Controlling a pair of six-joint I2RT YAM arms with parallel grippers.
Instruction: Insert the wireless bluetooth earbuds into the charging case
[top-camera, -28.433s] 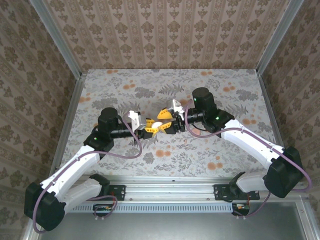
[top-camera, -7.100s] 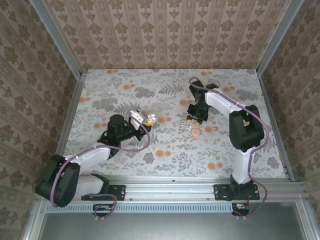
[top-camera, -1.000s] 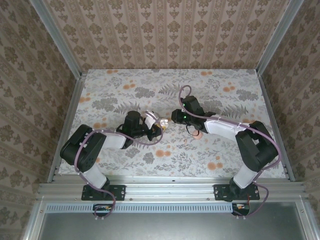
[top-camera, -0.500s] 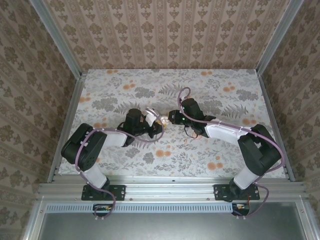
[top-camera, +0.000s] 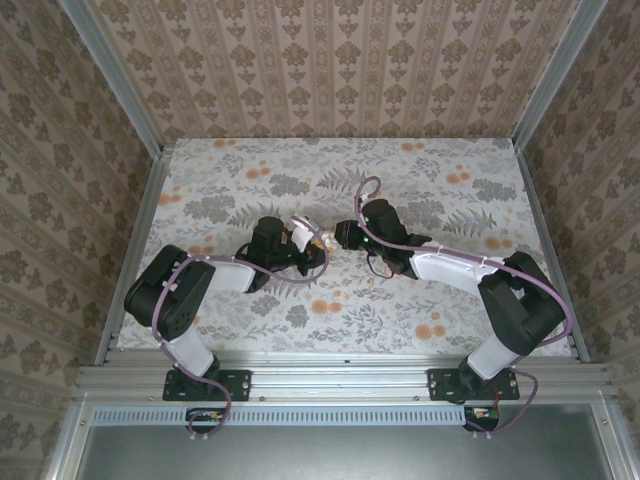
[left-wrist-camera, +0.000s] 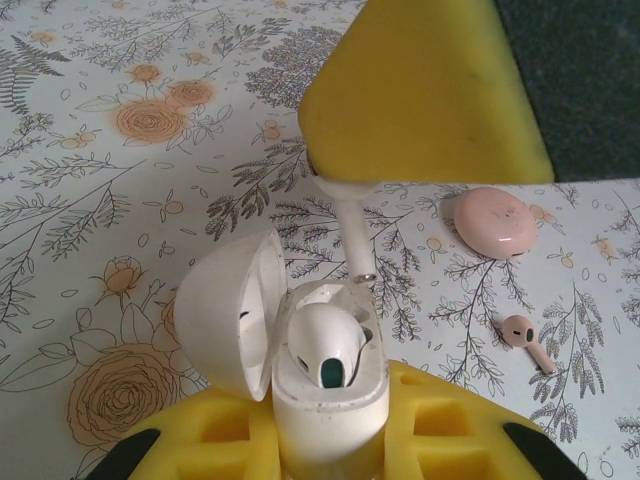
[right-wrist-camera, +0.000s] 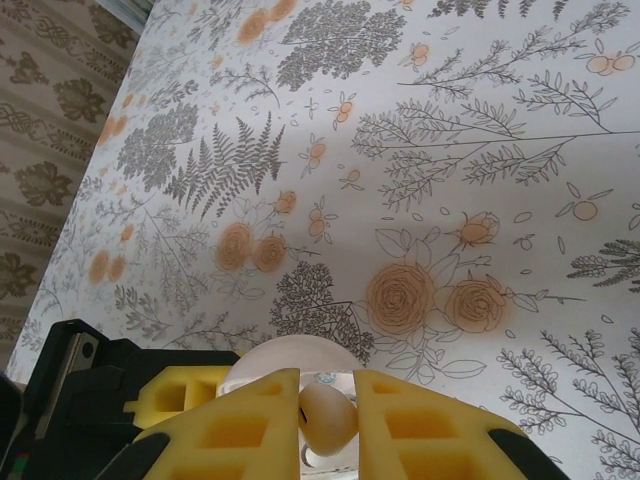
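My left gripper is shut on the white charging case, which stands upright between its yellow foam fingers with the lid swung open to the left. One whitish earbud sits in the case's near slot. My right gripper is shut on a second earbud and hangs right above the case. In the left wrist view that earbud's stem points down from the right gripper's yellow finger, its tip at the far slot. From above, both grippers meet at mid-table.
A round pinkish disc and a small pink earbud-shaped piece lie on the flowered tablecloth to the right of the case. Patterned walls enclose the table on three sides.
Over the last second my right gripper has slid left with its earbud until it reached the case in the left gripper. The left gripper has barely moved.
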